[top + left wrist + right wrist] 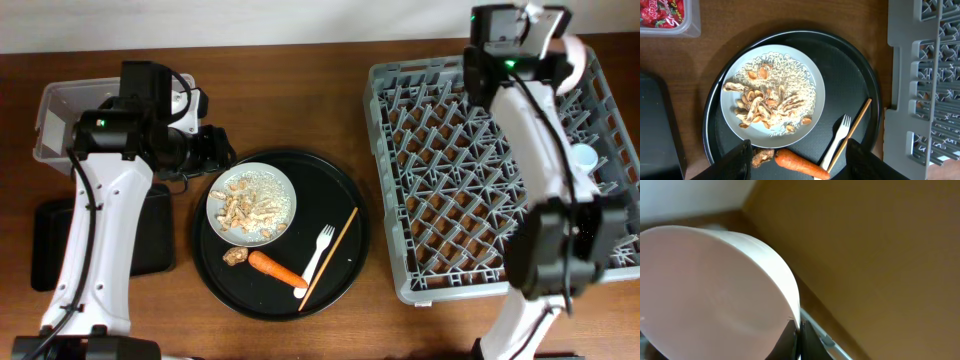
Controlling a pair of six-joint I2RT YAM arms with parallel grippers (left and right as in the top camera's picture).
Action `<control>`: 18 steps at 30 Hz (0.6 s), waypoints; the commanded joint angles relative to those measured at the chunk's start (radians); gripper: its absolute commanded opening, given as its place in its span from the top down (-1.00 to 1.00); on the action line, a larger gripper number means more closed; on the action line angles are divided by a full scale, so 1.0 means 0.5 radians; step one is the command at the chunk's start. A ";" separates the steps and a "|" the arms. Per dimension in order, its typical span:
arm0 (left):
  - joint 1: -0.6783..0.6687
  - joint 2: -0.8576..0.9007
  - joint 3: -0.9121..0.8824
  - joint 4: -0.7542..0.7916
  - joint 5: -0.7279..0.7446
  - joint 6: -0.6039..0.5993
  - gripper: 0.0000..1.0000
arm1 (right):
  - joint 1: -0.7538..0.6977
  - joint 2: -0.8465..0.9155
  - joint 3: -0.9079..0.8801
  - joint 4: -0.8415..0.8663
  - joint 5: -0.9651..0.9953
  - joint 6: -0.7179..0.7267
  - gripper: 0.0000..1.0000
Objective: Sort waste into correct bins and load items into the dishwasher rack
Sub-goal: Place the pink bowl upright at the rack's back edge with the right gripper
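The grey dishwasher rack (440, 180) fills the right of the desk. At its far corner the right jaws are clenched on the rim of the pinkish-white bowl (715, 295), which looks stiff, slick and likely breakable. The round black tray (330, 185) carries the pale plate (755, 135), heaped with loose rice-like scraps (765, 102) (they would spill on any tilt), so lift it level by the rim. The left jaws hang released above the plate's edge; the orange carrot (800, 162) is firm but apt to roll: pinch its middle. The fork (837, 137) and chopstick (855, 127) lie flat, light and fiddly
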 commanded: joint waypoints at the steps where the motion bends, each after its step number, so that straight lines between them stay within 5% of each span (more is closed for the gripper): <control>1: 0.011 -0.034 0.021 -0.002 -0.006 0.010 -0.18 | -0.024 0.193 0.016 0.019 0.237 -0.037 0.92; 11: 0.011 -0.034 0.021 -0.005 -0.005 0.009 -0.19 | 0.143 0.442 0.014 -0.020 0.176 -0.037 0.91; 13: 0.011 -0.034 0.021 -0.006 -0.004 0.009 -0.19 | 0.180 0.442 0.014 -0.079 0.075 -0.037 0.77; 16: 0.011 -0.034 0.021 -0.009 -0.005 0.009 -0.19 | 0.214 0.442 0.014 -0.217 -0.186 -0.037 0.04; 18: 0.011 -0.034 0.021 -0.009 -0.005 0.009 -0.19 | 0.224 0.442 0.014 -0.329 -0.336 -0.036 -0.16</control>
